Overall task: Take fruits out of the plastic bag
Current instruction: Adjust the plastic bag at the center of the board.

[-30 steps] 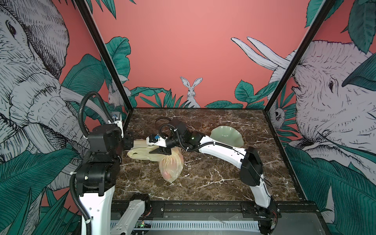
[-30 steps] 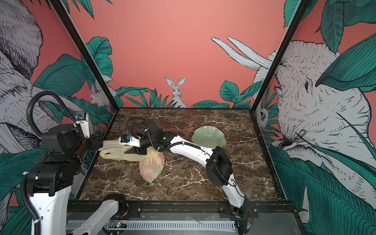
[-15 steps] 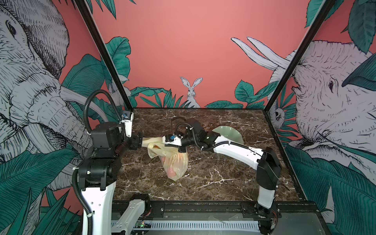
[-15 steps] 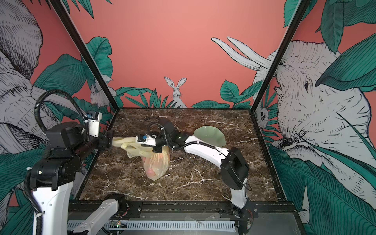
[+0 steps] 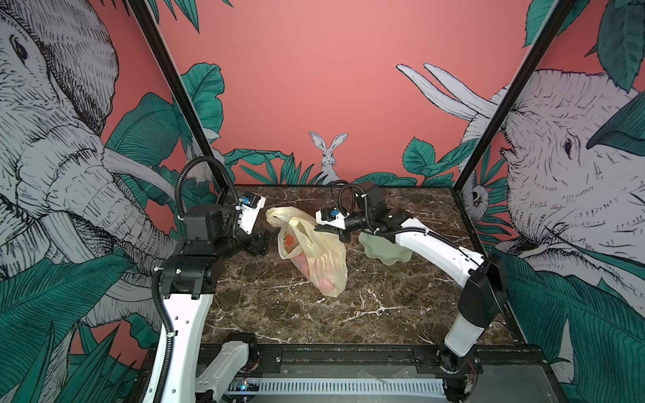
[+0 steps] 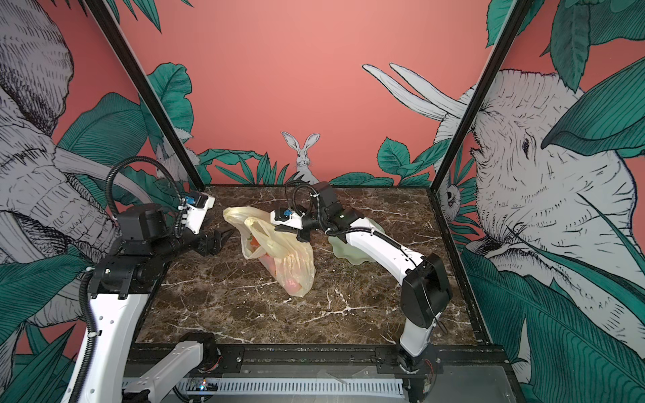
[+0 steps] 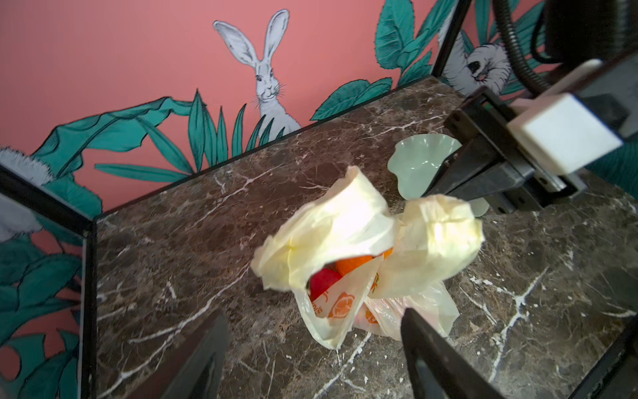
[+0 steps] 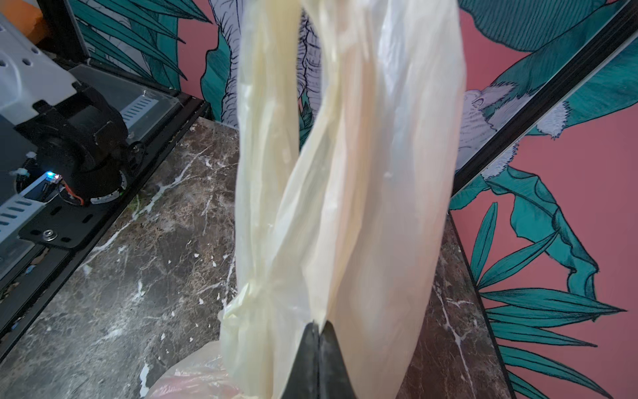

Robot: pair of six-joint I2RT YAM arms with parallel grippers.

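My right jaws: clamped on a handle of the thin pale-yellow plastic bag (image 5: 324, 258), mid dark marble counter (image 5: 384, 296) | my left jaws: wide, empty, just left of its open mouth | glossy red and orange fruits (image 7: 324, 281) inside, to their right.

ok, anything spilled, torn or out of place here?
Nothing stands out. The right gripper pinches a handle of the plastic bag, fruits are inside it, none spilled; left gripper is open beside it, the green dish sits upright.

The right claw (image 6: 283, 229) pinches the plastic bag (image 6: 295, 260); the left claw (image 6: 220, 233) gapes nearby.
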